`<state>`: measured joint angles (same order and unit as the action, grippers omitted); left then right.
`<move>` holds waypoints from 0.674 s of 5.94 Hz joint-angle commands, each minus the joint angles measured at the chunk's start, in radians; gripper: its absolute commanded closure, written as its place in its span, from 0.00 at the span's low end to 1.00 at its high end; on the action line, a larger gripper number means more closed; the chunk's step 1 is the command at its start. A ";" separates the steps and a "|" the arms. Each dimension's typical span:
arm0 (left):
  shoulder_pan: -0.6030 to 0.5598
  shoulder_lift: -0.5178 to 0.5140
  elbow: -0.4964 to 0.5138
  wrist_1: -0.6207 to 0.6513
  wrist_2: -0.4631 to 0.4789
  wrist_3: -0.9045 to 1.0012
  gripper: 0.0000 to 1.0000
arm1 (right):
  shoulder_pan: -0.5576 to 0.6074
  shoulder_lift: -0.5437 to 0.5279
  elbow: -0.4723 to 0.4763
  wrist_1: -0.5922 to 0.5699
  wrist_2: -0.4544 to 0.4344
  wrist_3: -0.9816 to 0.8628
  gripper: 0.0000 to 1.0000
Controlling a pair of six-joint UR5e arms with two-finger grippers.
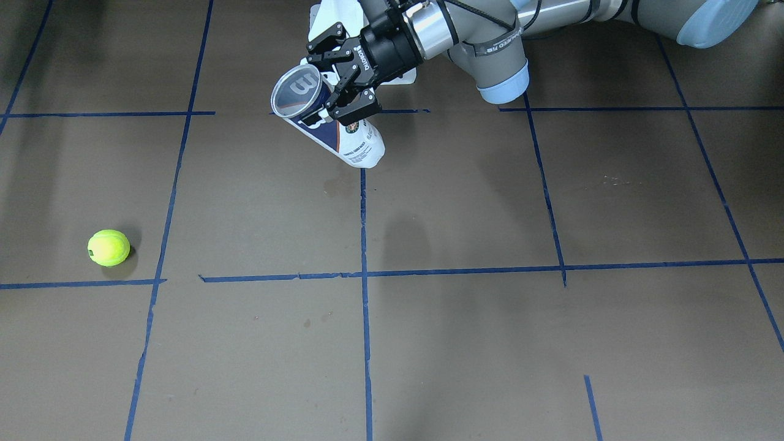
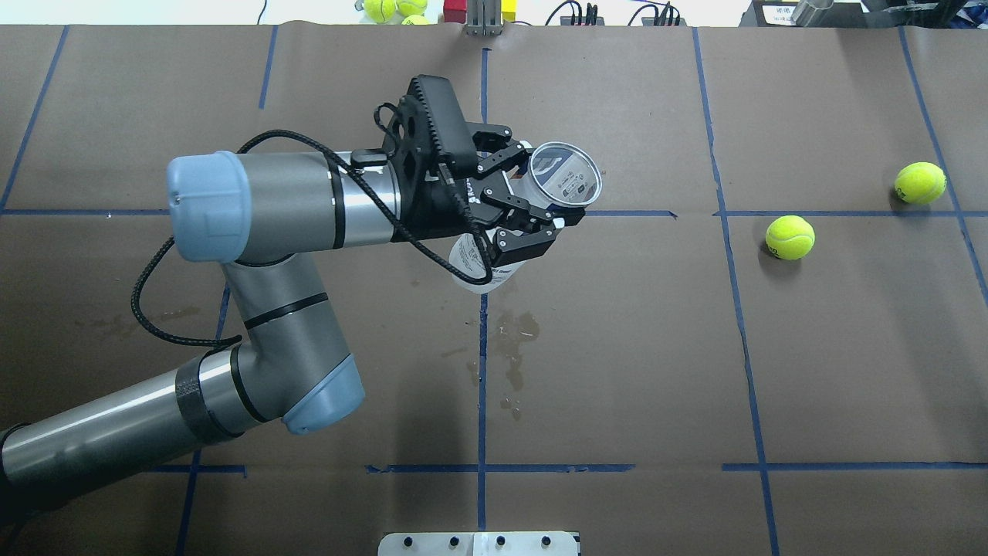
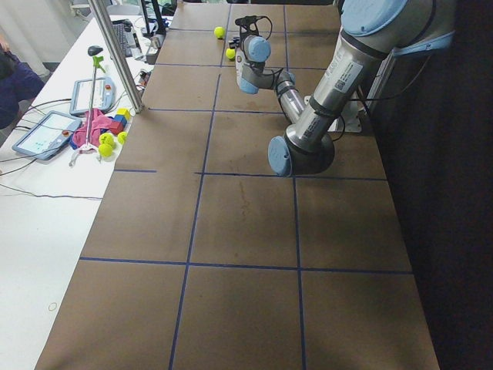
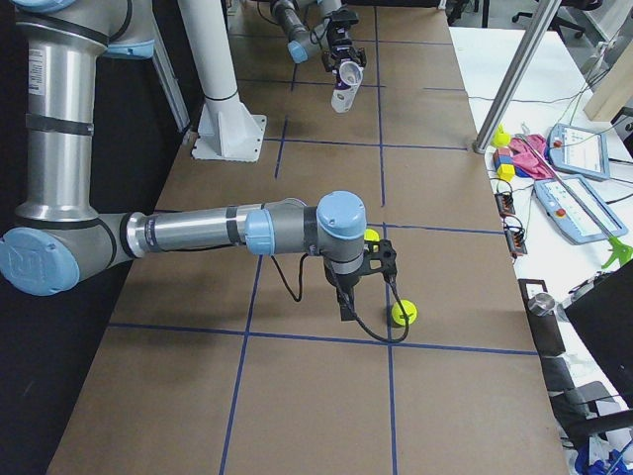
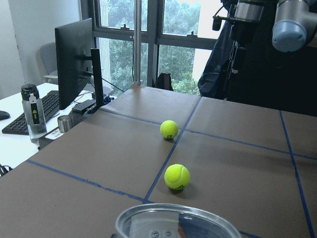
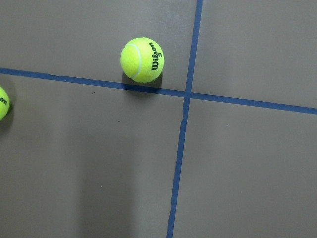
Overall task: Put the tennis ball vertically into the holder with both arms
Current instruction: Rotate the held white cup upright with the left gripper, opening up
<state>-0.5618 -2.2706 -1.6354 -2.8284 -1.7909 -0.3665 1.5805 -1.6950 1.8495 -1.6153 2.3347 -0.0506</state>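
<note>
Tabletop (image 2: 617, 347): flat, matt brown paper gridded with blue tape. The left arm (image 2: 293, 201), smooth grey metal with light-blue caps, reaches from the overhead view's left to upper centre. Its tool (image 2: 540, 193) is clenched on the holder (image 1: 355, 142), a clear, rigid plastic cylinder with a white-and-navy label, tilted with its mouth uppermost and apparently lifted. The right arm (image 4: 198, 233) crosses the centre of the right-side view. Its tool (image 4: 384, 259) hangs near the balls; it is released. One tennis ball (image 2: 790, 237) and a second ball (image 2: 919, 183), fuzzy yellow spheres, lie at the overhead's right, well apart from the holder. Judgement: the holder is being presented. Next it needs righting to vertical, and a ball must be grasped.
</note>
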 commanded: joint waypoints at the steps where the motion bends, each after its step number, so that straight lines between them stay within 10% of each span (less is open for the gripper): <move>1: -0.001 0.055 0.050 -0.218 0.001 0.003 0.54 | 0.003 0.000 0.000 0.000 0.005 0.000 0.00; 4: 0.003 0.057 0.246 -0.529 0.036 0.011 0.54 | 0.009 -0.002 0.001 0.000 0.014 0.000 0.00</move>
<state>-0.5603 -2.2142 -1.4564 -3.2651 -1.7747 -0.3588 1.5882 -1.6961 1.8508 -1.6153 2.3476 -0.0506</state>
